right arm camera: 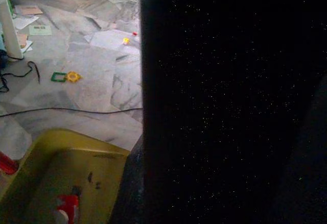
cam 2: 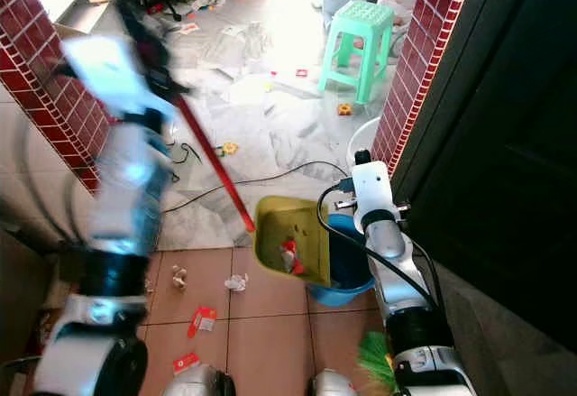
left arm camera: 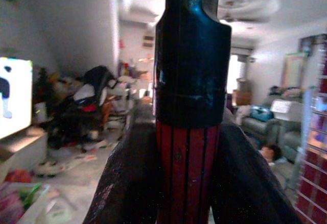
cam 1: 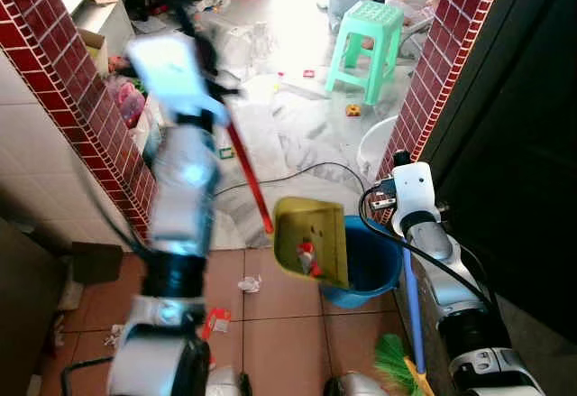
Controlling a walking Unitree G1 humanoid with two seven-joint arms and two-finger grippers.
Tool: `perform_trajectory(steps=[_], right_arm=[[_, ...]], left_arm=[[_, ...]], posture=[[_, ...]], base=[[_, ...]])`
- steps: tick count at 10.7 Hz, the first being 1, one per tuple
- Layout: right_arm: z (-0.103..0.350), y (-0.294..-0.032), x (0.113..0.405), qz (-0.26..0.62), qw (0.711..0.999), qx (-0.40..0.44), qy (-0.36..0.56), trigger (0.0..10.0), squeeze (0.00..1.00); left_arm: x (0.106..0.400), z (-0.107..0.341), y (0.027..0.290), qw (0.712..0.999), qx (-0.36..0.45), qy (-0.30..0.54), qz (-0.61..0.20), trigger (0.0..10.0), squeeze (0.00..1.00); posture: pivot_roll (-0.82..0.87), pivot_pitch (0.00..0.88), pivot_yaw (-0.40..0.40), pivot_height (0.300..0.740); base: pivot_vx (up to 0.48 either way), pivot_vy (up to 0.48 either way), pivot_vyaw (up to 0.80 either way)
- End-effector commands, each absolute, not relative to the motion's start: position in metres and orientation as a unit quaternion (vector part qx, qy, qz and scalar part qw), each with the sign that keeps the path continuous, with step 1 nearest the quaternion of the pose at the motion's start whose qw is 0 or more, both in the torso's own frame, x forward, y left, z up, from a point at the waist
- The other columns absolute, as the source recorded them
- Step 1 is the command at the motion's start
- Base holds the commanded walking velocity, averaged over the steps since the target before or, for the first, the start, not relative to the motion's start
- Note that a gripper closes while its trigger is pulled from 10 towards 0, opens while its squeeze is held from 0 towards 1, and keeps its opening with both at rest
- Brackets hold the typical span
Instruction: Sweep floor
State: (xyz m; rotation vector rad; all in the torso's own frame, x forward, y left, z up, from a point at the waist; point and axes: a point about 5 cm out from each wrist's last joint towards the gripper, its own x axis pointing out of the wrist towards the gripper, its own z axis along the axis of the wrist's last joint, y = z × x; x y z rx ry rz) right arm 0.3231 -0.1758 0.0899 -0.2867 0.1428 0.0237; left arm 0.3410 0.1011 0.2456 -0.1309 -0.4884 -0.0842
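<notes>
Left eye view: yellow dustpan (cam 1: 311, 241) tilted over the blue bucket (cam 1: 371, 265).
Left gripper (left arm camera: 188, 147) clamps the dustpan's red handle (cam 1: 251, 182); right gripper's jaw state cannot be told.

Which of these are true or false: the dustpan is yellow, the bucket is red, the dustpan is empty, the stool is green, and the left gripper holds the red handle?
1. The dustpan is yellow. True.
2. The bucket is red. False: it is blue.
3. The dustpan is empty. False: a red and white scrap lies in it.
4. The stool is green. True.
5. The left gripper holds the red handle. True: its fingers close on it.
</notes>
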Motion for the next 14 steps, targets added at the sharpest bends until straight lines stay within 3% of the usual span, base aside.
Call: perform_trajectory(steps=[1, 3, 6, 8, 10, 14], right_arm=[[0.098, -0.173, 0.327, 0.016, 0.988, -0.145, 0.053, 10.0, 0.0], [0.1, -0.172, 0.329, 0.016, 0.988, -0.146, 0.05, 10.0, 0.0], [0.105, -0.17, 0.333, 0.015, 0.988, -0.147, 0.043, 10.0, 0.0], [0.106, -0.167, 0.333, 0.014, 0.989, -0.145, 0.037, 10.0, 0.0], [0.105, -0.167, 0.333, 0.013, 0.989, -0.143, 0.037, 10.0, 0.0], [0.105, -0.166, 0.335, 0.014, 0.989, -0.144, 0.037, 10.0, 0.0]], left_arm=[[0.333, 0.261, 0.091, 0.952, -0.048, -0.292, -0.071, 10.0, 0.0], [0.328, 0.265, 0.066, 0.94, -0.023, -0.319, -0.121, 10.0, 0.0], [0.309, 0.283, 0.004, 0.893, 0.011, -0.374, -0.249, 10.0, 0.0], [0.275, 0.264, -0.046, 0.82, 0.049, -0.347, -0.452, 10.0, 0.0], [0.257, 0.255, -0.063, 0.778, 0.094, -0.345, -0.517, 10.0, 0.0], [0.253, 0.26, -0.065, 0.768, 0.113, -0.369, -0.511, 10.0, 0.0]], posture=[[-0.08, 0.036, 0.037, 0.74], [-0.08, 0.058, 0.032, 0.74], [-0.06, 0.084, 0.032, 0.74], [-0.07, 0.075, 0.037, 0.74], [-0.07, 0.073, 0.039, 0.74], [-0.07, 0.069, 0.034, 0.74]], base=[[0.0, 0.0, 0.0], [0.0, 0.0, 0.0], [0.0, 0.0, 0.0], [0.0, 0.0, 0.0], [0.0, 0.0, 0.0], [0.0, 0.0, 0.0]])
